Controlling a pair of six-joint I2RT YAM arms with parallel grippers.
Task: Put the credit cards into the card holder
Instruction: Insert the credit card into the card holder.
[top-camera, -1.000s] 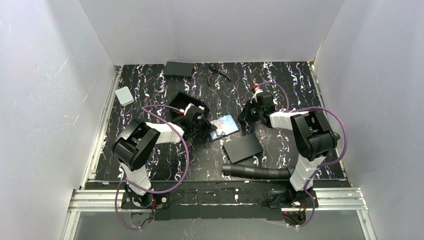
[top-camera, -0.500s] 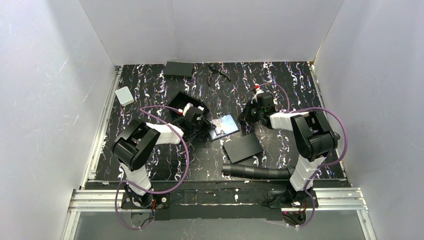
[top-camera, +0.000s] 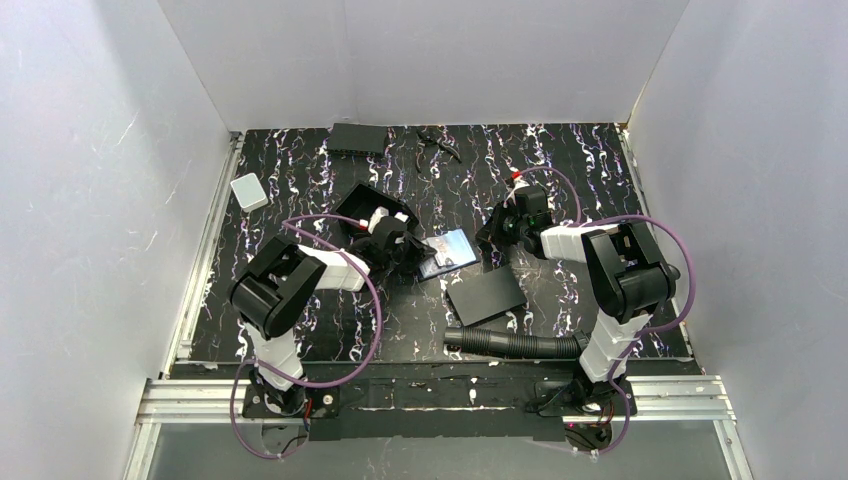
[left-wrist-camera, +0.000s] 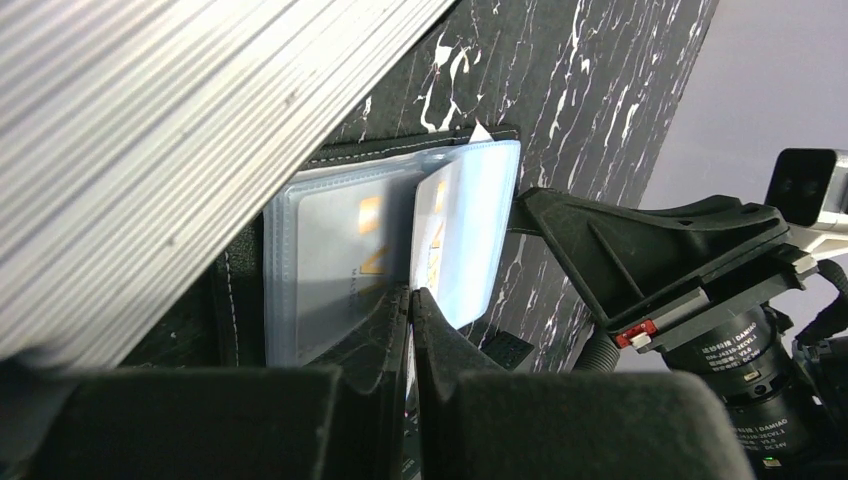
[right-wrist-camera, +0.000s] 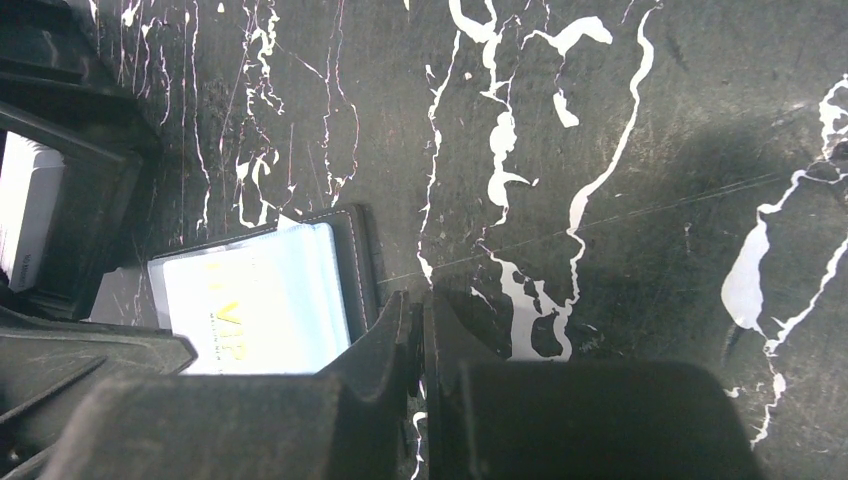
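The black card holder (top-camera: 450, 252) lies open on the table between both arms. In the left wrist view its clear sleeves (left-wrist-camera: 300, 250) hold one pale-blue credit card (left-wrist-camera: 345, 255). My left gripper (left-wrist-camera: 411, 293) is shut on a second pale-blue credit card (left-wrist-camera: 470, 225), held edge-on and tilted over the holder's right half. My right gripper (right-wrist-camera: 421, 297) is shut at the holder's right edge (right-wrist-camera: 362, 262), with a dark strip pinched between its fingers. The pale card face marked VIP (right-wrist-camera: 255, 310) shows beside it. From above, my left gripper (top-camera: 410, 252) and right gripper (top-camera: 496, 240) flank the holder.
A matte black flat sheet (top-camera: 484, 294) lies just near of the holder, and a black ribbed tube (top-camera: 515, 343) near of that. An open black box (top-camera: 362, 207) sits behind the left wrist. A grey block (top-camera: 248, 190), a black box (top-camera: 358, 137) and black pliers (top-camera: 437, 143) lie farther back.
My left arm has shifted slightly right toward the holder with the card in its fingers. The right arm and the holder have not moved.
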